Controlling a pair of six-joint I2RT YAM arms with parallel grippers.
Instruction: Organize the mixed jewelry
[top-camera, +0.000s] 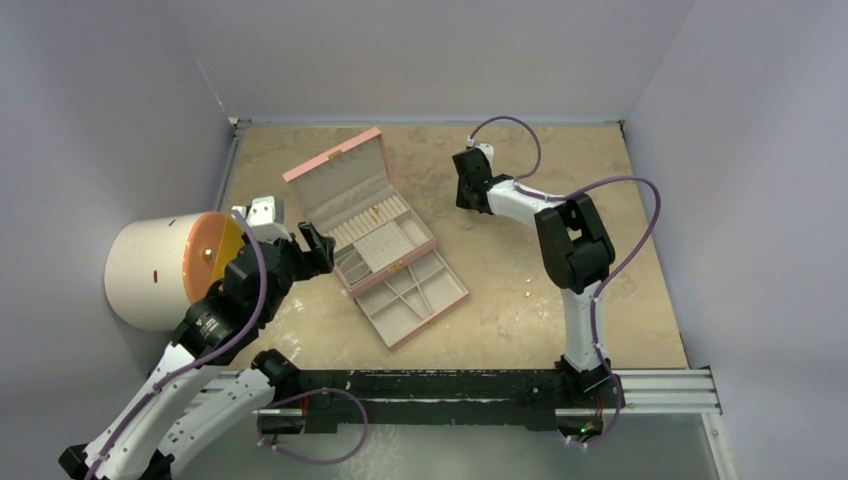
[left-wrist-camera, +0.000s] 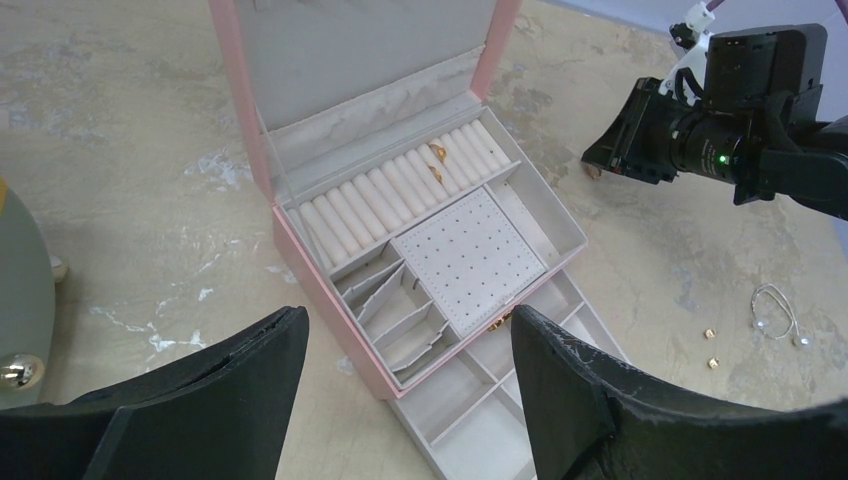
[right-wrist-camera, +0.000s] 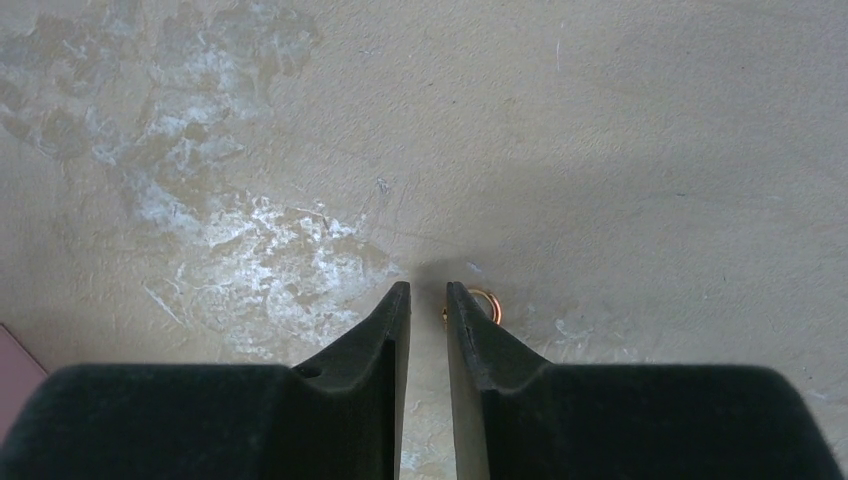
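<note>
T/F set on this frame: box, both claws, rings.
1. The box lid is up. True.
2. The left claw is shut on a ring. False: it is wide open and holds nothing.
3. Some gold rings sit in the ring rolls. True.
4. The right claw is over the box. False: it is over bare table, its tips by a loose ring.
5. The drawer is pushed in. False: it is pulled out.
</note>
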